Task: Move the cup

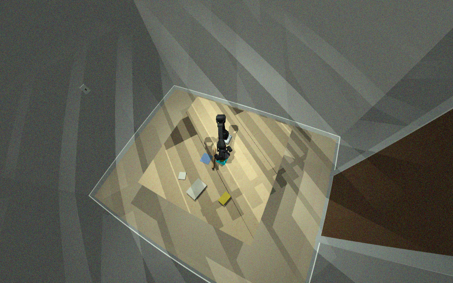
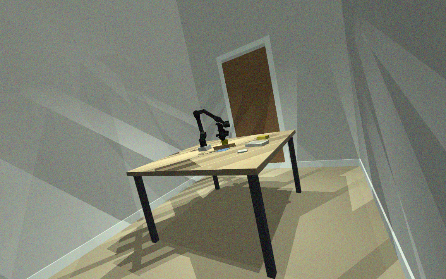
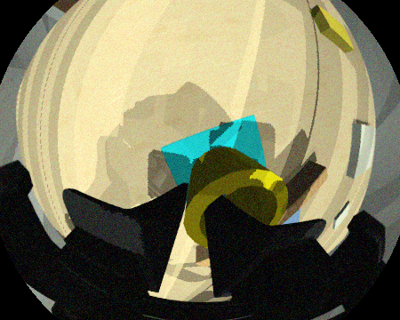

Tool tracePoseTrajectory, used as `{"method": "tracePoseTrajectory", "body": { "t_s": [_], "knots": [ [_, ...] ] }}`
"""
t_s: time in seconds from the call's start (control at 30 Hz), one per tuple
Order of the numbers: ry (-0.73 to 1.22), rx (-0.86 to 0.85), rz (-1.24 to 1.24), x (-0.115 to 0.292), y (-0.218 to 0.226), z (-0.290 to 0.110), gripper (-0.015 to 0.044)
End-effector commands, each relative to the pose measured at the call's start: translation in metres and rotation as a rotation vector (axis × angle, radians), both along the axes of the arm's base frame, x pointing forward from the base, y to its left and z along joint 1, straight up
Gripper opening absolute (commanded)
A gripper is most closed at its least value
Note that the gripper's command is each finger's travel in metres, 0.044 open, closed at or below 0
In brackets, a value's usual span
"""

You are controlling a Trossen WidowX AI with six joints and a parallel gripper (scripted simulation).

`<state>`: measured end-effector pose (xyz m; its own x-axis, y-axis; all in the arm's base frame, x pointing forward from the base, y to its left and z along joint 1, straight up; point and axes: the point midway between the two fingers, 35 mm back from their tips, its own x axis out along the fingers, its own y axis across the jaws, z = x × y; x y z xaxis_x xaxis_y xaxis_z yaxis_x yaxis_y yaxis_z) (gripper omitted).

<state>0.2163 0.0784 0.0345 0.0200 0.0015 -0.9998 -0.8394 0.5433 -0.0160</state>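
Note:
The yellow cup (image 2: 224, 142) (image 3: 227, 166) is upright over the cyan pad (image 1: 223, 163) (image 3: 196, 142) and looks set down on it. My gripper (image 1: 222, 158) (image 2: 223, 139) (image 3: 196, 190) is slightly open at the cup's rim, one finger inside the cup and one outside, with a thin gap beside the wall. The blue pad (image 1: 205, 158) (image 2: 223, 149) (image 3: 293, 218) lies on the other side of the brown bar (image 1: 214, 162) (image 2: 219, 147) (image 3: 304, 187). No marbles can be made out; the near finger hides part of the cup's inside.
A yellow block (image 1: 224, 198) (image 2: 262, 137) (image 3: 335, 32), a pale grey box (image 1: 196, 188) (image 2: 256, 143) (image 3: 365, 148) and a small white tile (image 1: 182, 175) (image 2: 242, 151) (image 3: 341, 215) lie farther out on the table. The brown bar stands close beside the cup.

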Motion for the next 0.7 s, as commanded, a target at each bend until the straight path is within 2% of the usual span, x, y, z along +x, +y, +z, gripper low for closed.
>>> {"method": "tracePoseTrajectory", "body": {
  "t_s": [0.0, 0.67],
  "knots": [
    [0.000, -0.001, 0.000, 0.000, 0.000, 0.000, 0.0147],
    [0.000, 0.002, -0.002, 0.001, 0.000, 0.019, 0.0147]
  ]
}}
